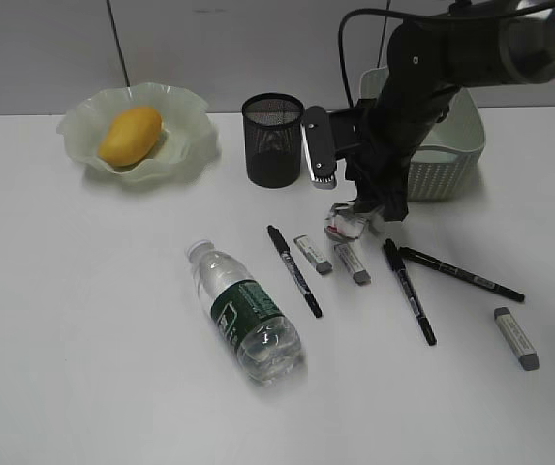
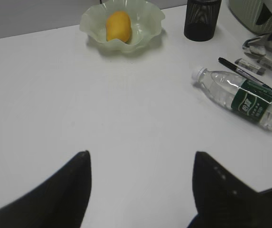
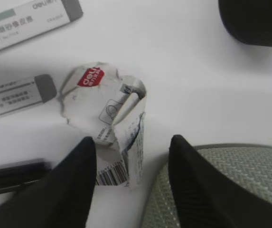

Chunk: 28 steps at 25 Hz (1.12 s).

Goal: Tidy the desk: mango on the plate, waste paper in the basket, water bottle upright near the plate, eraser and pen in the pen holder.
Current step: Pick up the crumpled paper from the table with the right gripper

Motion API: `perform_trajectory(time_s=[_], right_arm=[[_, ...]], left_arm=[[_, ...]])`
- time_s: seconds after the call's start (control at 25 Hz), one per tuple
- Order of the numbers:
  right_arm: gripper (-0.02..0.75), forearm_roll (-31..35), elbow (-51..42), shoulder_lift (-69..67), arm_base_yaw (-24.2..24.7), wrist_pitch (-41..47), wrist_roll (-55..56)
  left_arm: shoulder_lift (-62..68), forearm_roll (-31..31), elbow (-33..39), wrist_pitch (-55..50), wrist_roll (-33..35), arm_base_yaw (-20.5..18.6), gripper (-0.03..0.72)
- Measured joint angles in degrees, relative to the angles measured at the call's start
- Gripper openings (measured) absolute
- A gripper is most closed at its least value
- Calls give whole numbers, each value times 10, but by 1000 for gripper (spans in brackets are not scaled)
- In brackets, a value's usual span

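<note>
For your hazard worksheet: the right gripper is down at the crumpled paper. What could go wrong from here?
1. The right gripper straddles only an edge of the waste paper, so it may slip out.
2. An eraser lies against the paper and could be nudged.
3. The basket sits very close; a finger might bump it.

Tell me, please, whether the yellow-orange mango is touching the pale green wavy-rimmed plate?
Touching: the exterior view shows the yellow-orange mango resting inside the pale green wavy-rimmed plate.

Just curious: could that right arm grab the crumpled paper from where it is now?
Probably yes: the right gripper sits right at the paper, jaws apart either side of its edge, nothing between.
</note>
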<state>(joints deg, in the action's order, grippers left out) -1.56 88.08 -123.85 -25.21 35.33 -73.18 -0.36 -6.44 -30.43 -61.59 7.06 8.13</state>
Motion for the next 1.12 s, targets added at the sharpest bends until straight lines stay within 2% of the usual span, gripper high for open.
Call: perform_trajectory(time_s=[0.16, 0.8, 0.88, 1.04, 1.12], right_arm=[[372, -6, 0, -1, 0, -14, -12], [349, -6, 1, -40, 0, -23, -21], [298, -6, 1, -41, 0, -26, -22], [71, -6, 1, -41, 0, -30, -20], [14, -6, 2, -41, 0, -31, -13]], left_arm=[[0, 0, 0, 0, 0, 0, 508], [0, 1, 0, 0, 0, 0, 508], [0, 1, 0, 0, 0, 0, 508], [0, 1, 0, 0, 0, 0, 508], [0, 1, 0, 0, 0, 0, 508]])
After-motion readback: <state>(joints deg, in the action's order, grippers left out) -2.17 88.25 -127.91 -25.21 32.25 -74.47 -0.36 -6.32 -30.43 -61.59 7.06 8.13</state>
